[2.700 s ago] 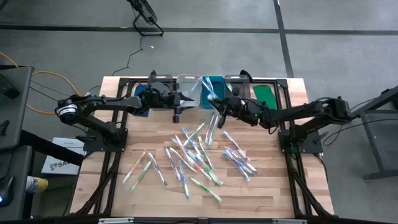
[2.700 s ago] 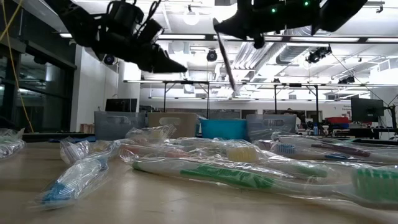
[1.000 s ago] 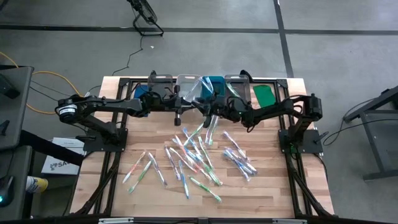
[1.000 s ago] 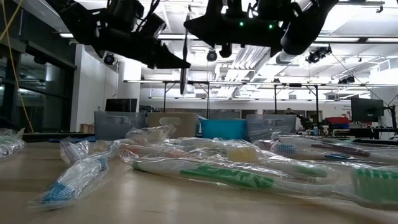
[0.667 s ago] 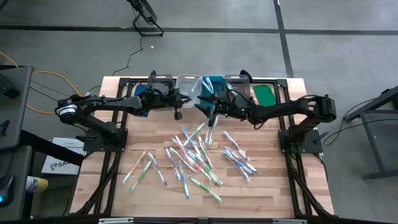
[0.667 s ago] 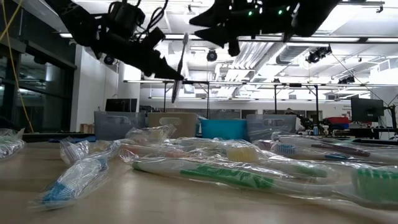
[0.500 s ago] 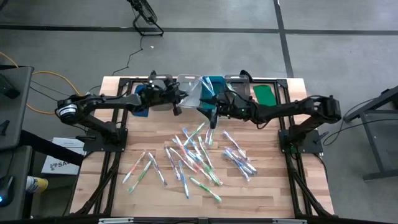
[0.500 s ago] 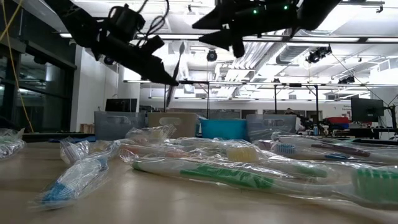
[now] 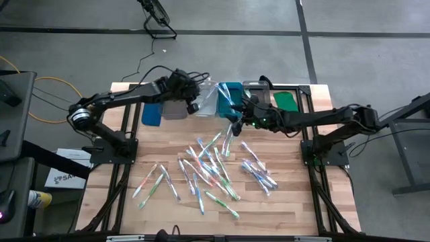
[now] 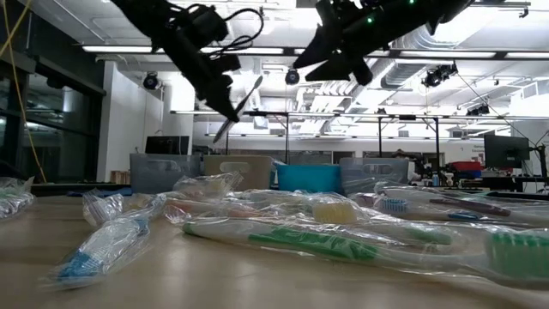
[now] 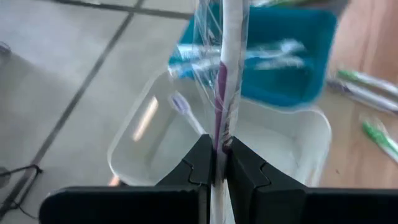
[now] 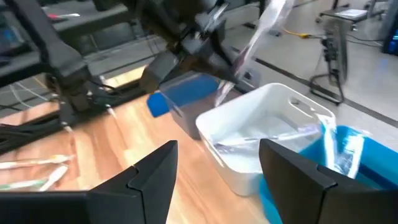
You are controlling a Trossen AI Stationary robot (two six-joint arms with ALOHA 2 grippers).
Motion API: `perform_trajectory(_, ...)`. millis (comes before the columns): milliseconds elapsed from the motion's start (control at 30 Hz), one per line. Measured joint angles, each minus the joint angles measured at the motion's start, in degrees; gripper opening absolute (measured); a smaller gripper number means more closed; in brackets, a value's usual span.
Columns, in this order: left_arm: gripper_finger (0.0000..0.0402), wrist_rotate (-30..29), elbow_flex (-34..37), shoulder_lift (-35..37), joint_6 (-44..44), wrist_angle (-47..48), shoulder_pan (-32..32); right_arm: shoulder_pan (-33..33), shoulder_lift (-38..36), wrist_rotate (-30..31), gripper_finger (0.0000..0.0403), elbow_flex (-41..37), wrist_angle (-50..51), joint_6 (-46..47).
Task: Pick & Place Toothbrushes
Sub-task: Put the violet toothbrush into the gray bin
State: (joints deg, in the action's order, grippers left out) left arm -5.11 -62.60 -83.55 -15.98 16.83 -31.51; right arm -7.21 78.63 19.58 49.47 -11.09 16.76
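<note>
Grey concrete floor (image 9: 363,27) crossed by dark lines; bright ceiling strip lights (image 10: 137,49) overhead

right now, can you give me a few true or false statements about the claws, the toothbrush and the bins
1. The left claw is shut on a wrapped toothbrush. True.
2. The right claw holds a toothbrush. False: it is open and empty.
3. The clear bin already has a toothbrush in it. True.
4. The teal bin is empty. False: toothbrushes lie in it.
5. No toothbrushes remain on the table. False: many are scattered there.
</note>
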Motion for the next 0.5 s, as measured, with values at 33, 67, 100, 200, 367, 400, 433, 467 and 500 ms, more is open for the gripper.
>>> perform_trajectory(33,0.0018,0.03,-0.87,-0.75,0.11,0.98,0.00,0.15,-0.09,0.62,0.0219,0.00,0.49,0.00)
perform_trajectory(67,0.0018,0.01,-1.59,-1.74,0.25,1.77,0.00,0.16,-0.11,1.28,0.0219,0.00,0.74,0.01)
perform_trajectory(100,0.0018,0.08,-2.44,-2.93,0.59,1.64,0.00,0.16,-0.11,1.85,0.0219,0.00,0.91,0.01)
perform_trajectory(200,0.0018,0.57,-4.70,-5.96,1.93,2.66,0.00,0.13,-0.11,2.00,0.0219,0.00,2.07,0.20)
perform_trajectory(367,0.0018,1.58,-7.17,-10.28,5.53,4.83,-0.02,0.12,-0.11,3.86,0.0219,0.00,5.73,1.64)
perform_trajectory(400,0.0018,1.61,-7.27,-11.00,6.29,4.80,-0.03,0.17,-0.11,4.33,0.0219,0.00,6.33,1.71)
perform_trajectory(433,0.0018,1.55,-7.38,-11.55,7.02,5.10,-0.02,0.23,-0.11,4.70,0.0219,0.00,6.72,1.73)
perform_trajectory(467,0.0018,1.45,-7.58,-12.07,7.60,5.38,-0.11,0.31,-0.11,4.96,0.0219,0.00,7.19,1.98)
perform_trajectory(500,0.0018,1.32,-7.67,-12.59,8.15,5.63,-0.55,0.44,-0.11,5.40,0.0219,0.00,7.83,2.46)
